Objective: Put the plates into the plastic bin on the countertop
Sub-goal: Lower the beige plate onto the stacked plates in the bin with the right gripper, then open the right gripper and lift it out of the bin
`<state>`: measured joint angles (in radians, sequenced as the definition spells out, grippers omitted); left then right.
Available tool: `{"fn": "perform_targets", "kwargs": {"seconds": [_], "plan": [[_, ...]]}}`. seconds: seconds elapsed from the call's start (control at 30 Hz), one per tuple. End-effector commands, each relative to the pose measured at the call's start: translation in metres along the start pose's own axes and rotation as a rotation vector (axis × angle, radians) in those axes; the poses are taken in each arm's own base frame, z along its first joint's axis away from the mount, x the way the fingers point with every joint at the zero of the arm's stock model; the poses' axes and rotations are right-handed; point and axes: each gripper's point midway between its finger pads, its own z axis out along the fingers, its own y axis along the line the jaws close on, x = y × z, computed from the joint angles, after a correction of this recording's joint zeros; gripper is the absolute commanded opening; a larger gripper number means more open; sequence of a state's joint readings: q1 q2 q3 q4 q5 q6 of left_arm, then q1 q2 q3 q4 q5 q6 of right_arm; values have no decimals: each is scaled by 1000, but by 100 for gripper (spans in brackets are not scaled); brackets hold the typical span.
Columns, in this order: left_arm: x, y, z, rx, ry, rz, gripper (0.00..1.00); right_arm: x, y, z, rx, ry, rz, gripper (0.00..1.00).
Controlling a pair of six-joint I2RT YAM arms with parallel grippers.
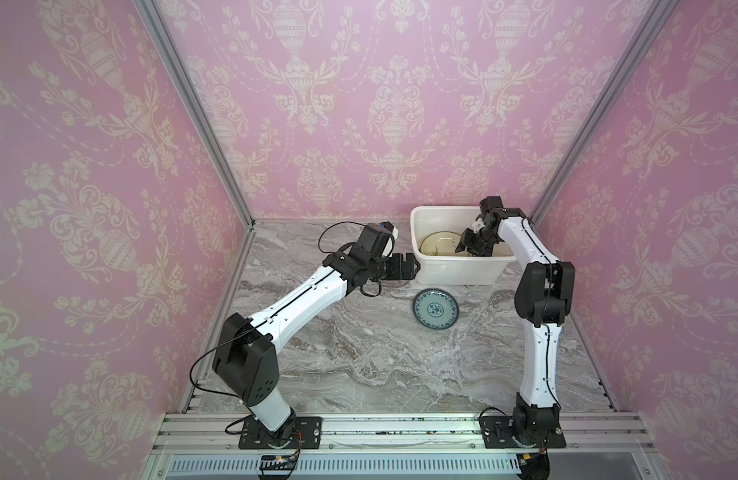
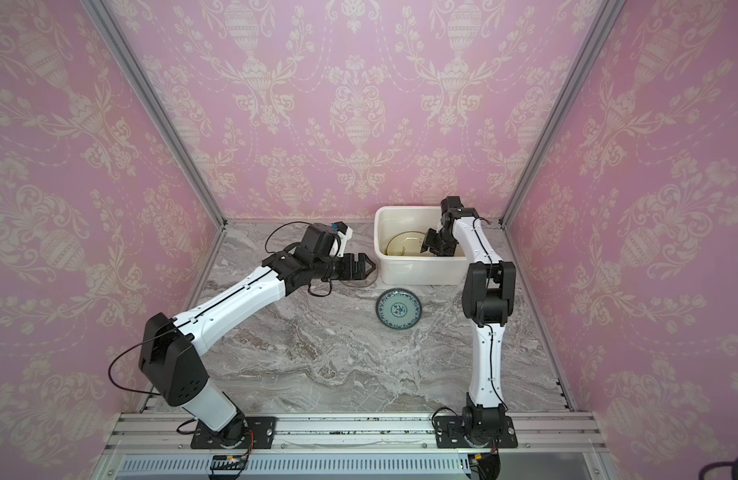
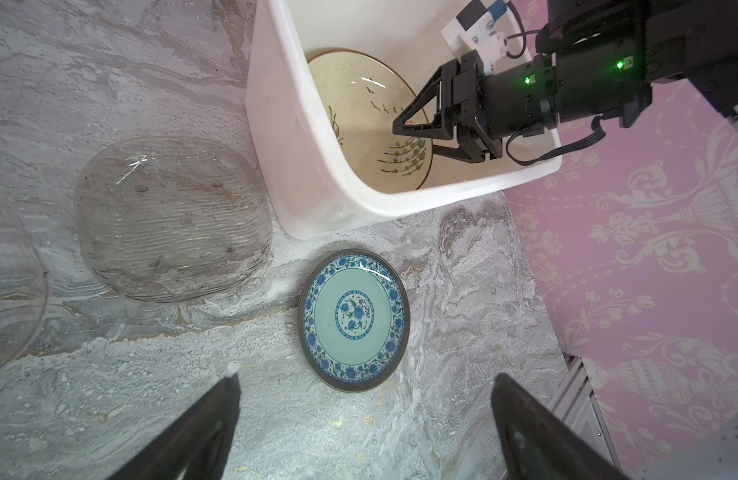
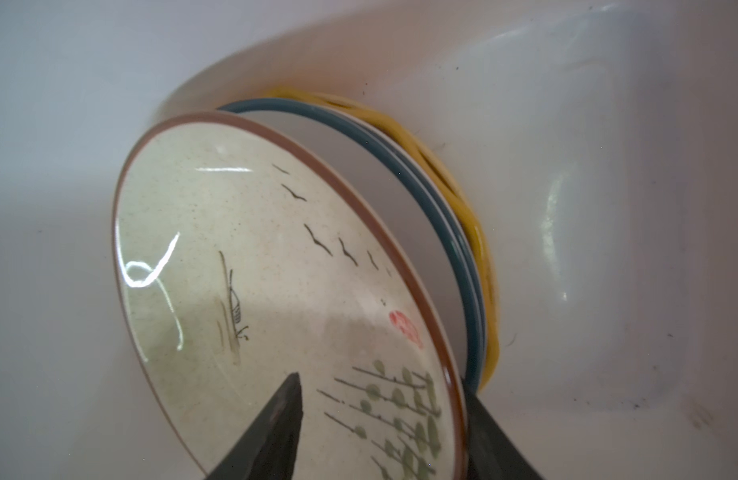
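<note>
Right gripper [image 4: 381,399]: jaws part-open, loose astride cream plate [image 4: 255,270] rim, in bin [image 1: 458,274], far right.
Left gripper [image 3: 367,380]: jaws wide, empty, over table [image 1: 359,353].
Risk: tilted plate could slip, chipping plates beneath [image 4: 442,199].

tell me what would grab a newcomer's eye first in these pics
The loud pink wallpaper on all three walls hits first. Next, the right gripper reaches into the plastic bin at the back right of the countertop, jaws open astride the rim of a cream plate. A teal patterned plate lies just in front of the bin.
</note>
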<state>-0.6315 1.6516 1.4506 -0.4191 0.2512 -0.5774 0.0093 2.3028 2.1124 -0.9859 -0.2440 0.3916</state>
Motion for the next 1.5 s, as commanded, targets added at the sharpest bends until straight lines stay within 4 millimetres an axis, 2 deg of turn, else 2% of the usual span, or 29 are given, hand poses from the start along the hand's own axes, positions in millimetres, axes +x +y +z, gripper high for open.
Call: {"fn": "perform_targets", "kwargs": {"seconds": [0.0,0.1,0.37,0.53,0.7,0.93,1.13,1.27,1.47], "plan": [[5,6,6,-35,20,-23,96,0,-1,5,39,2,-32,56],[6,8,10,-41,26,-31,96,-1,-6,10,69,-3,-51,56],[9,11,18,-49,46,-48,96,-5,-3,18,48,-14,-70,58],[10,13,20,-55,54,-51,96,-11,11,21,-21,-34,-94,64],[11,14,20,-62,56,-52,97,-14,25,22,-91,-45,-105,65],[10,13,17,-61,50,-49,97,-13,35,22,-129,-45,-128,69],[5,12,8,-64,18,-37,97,-27,42,-4,-111,-158,-192,77],[2,11,-1,-65,-14,-27,98,-37,41,-30,-60,-219,-197,99],[-3,10,-23,-72,-67,-7,99,-37,38,-66,23,-275,-189,100]]}}
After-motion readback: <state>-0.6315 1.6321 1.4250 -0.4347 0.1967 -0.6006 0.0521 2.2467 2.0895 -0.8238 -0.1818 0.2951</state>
